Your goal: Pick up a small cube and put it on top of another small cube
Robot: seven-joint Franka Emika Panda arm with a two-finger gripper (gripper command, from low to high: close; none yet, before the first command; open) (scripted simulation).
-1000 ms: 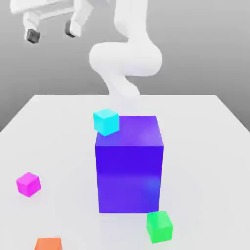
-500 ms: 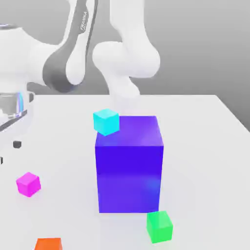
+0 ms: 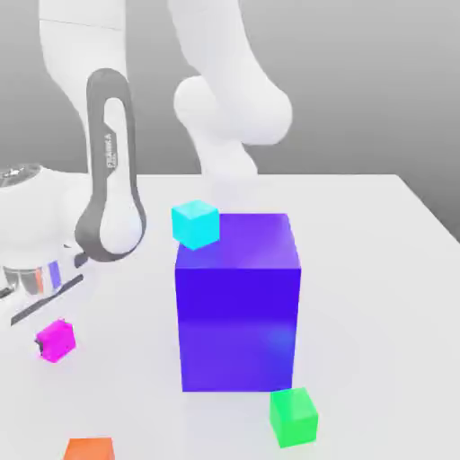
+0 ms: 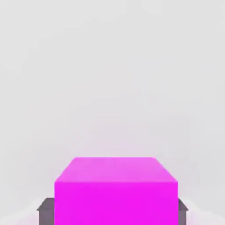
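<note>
The small magenta-pink cube (image 3: 57, 340) rests on the white table (image 3: 377, 269) at the exterior view's left. My gripper (image 3: 52, 345) has come down over it and is shut on it. In the hand view the cube (image 4: 116, 184) sits close up, with a grey fingertip (image 4: 45, 210) pressed against one side and another against the opposite side. Other small cubes lie apart from it: a cyan cube (image 3: 196, 224), a green cube (image 3: 293, 416) and an orange cube (image 3: 88, 449).
A big blue-purple block (image 3: 238, 301) stands in the middle of the table, with the cyan cube on top at its left edge and the green one in front at its lower right. The white arm (image 3: 112, 180) arches over the left side.
The arm swung down from high above to the magenta cube. Its fingers, wide apart before, have closed on the cube's sides. The cube has stayed at about the same spot.
</note>
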